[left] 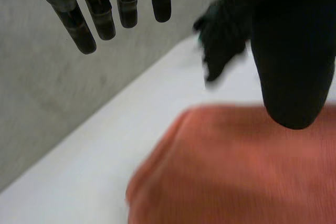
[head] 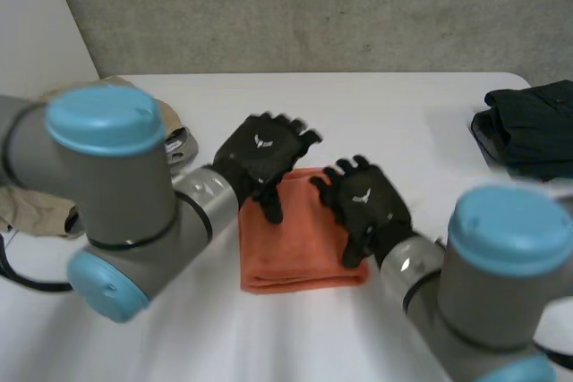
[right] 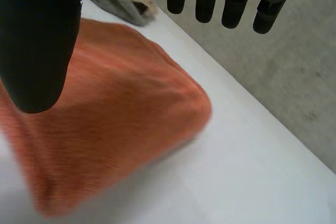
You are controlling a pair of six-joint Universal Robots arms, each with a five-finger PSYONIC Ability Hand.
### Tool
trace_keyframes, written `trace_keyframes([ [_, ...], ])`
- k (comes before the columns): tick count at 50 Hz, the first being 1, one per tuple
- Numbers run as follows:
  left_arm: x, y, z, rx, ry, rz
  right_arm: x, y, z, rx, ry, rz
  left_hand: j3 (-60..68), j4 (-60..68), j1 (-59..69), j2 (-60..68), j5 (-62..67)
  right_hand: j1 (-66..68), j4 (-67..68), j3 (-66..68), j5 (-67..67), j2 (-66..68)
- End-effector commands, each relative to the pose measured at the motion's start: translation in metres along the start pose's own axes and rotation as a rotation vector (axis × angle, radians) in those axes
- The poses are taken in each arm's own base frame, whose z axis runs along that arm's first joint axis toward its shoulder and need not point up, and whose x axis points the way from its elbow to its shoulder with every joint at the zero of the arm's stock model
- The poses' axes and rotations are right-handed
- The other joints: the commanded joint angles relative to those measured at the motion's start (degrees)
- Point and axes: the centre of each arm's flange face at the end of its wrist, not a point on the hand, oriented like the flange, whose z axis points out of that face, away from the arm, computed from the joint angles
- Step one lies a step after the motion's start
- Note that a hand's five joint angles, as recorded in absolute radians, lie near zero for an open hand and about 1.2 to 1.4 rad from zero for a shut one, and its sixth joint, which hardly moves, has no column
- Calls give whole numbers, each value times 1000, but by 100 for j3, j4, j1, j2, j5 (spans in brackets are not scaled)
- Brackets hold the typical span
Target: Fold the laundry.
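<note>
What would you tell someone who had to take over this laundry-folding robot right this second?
Left hand: open, over the far left corner of the orange towel.
Right hand: open, over the towel's right edge; neither hand grips it.
Done: the orange towel lies folded in a rectangle in the middle of the table.
To do: the beige clothes heaped at the table's left edge and the dark garment at its far right both look unfolded.

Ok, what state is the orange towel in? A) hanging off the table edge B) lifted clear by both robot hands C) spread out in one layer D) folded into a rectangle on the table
D: the orange towel lies folded on the table, layers showing along its near edge, below the open left robot hand and right robot hand.
</note>
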Motion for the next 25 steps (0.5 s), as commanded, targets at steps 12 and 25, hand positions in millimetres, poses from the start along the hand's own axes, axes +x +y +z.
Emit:
trace_keyframes([
  [12,10,-22,-1,101,258,-113,-37,52,17,41,-27,-114,80,122,170,111,9,189,268,256,226,299],
  [25,7,-21,0,100,238,-113,-36,50,32,83,-10,-116,80,122,170,111,9,1435,1514,1503,1473,1545],
])
